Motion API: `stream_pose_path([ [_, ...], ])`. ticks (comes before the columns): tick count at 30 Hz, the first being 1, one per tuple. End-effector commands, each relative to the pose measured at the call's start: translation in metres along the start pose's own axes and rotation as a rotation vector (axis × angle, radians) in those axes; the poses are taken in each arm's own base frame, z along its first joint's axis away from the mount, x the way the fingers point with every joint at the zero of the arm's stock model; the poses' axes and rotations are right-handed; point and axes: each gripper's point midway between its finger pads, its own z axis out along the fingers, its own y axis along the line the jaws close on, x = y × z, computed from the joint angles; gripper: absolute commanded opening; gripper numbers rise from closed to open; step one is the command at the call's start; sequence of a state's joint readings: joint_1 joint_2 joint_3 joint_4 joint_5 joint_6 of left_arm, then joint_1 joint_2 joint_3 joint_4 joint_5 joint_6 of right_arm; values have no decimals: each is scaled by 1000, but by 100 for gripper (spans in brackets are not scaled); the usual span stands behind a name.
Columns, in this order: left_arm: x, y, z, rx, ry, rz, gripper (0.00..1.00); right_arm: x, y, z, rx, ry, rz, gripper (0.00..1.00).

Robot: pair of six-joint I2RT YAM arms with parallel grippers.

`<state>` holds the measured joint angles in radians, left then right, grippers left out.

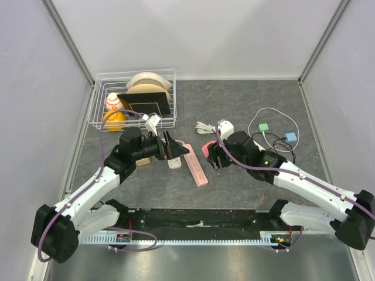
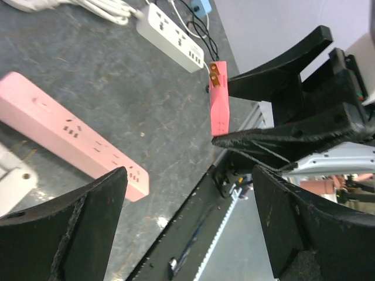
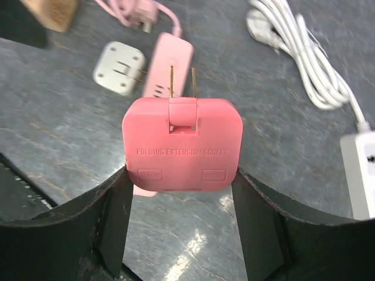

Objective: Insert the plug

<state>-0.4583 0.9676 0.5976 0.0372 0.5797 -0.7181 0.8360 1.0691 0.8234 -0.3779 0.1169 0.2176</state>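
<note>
1. The left arm [image 1: 88, 193] reaches forward and toward the middle.
2. The left gripper [image 1: 170, 146] has its fingers wide apart and holds nothing.
3. The right arm [image 1: 310, 184] reaches in toward the middle too.
4. The right gripper [image 1: 212, 157] squeezes the pink plug [image 3: 181, 146] between its two fingers.

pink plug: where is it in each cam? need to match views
Top external: pink plug just right of centre.
Left wrist: pink plug upper middle, seen edge-on, prongs at top.
Right wrist: pink plug dead centre, face-on, prongs at top.
Shared landmark: pink power strip, left of the plug in the top and left wrist views, behind it in the right wrist view.
</note>
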Motion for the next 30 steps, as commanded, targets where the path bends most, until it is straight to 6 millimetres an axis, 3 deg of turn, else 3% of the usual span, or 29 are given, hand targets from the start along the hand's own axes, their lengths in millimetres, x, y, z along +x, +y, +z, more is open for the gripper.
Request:
stream_pose_path([
  [1,-24,-43,14,124,-60,-78,93,-44,31,-14,-100,-137,-41,31],
  [8,-28,-45,34,98,-73,-136,86,-49,53,-17,-151,-160,-69,32],
  [19,-18,-46,55,68,-26,-147,70,-54,64,-19,-172,-177,-90,32],
  [30,-13,-60,50,93,38,-74,50,-49,68,-16,-178,-160,-108,33],
])
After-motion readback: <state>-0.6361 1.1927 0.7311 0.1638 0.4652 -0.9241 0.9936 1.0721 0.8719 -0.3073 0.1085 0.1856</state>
